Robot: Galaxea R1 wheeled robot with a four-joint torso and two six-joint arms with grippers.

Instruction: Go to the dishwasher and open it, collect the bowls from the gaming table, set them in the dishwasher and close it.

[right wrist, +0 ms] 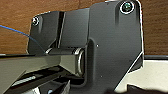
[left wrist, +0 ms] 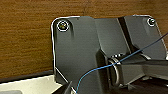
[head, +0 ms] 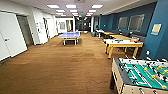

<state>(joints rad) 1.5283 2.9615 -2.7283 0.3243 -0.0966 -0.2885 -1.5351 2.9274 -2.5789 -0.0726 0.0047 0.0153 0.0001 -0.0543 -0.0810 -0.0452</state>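
Note:
The gaming table (head: 122, 43), a long white top on yellow legs, stands at the right of the hall in the head view, several metres ahead. Small orange-red things lie at its far right end; I cannot make out bowls on it. The dishwasher is out of view. In the left wrist view the dark plate of my left arm (left wrist: 75, 50) hangs over brown carpet, with a thin blue cable across it. My right arm's plate (right wrist: 112, 45) hangs over the same carpet in the right wrist view.
A table-football table (head: 140, 75) with a green field stands close at the lower right. A blue table-tennis table (head: 70, 35) sits mid-hall, and yellow-topped tables (head: 120, 37) line the blue right wall. White doors (head: 10, 35) run along the left. Wide brown carpet (head: 62, 67) lies ahead.

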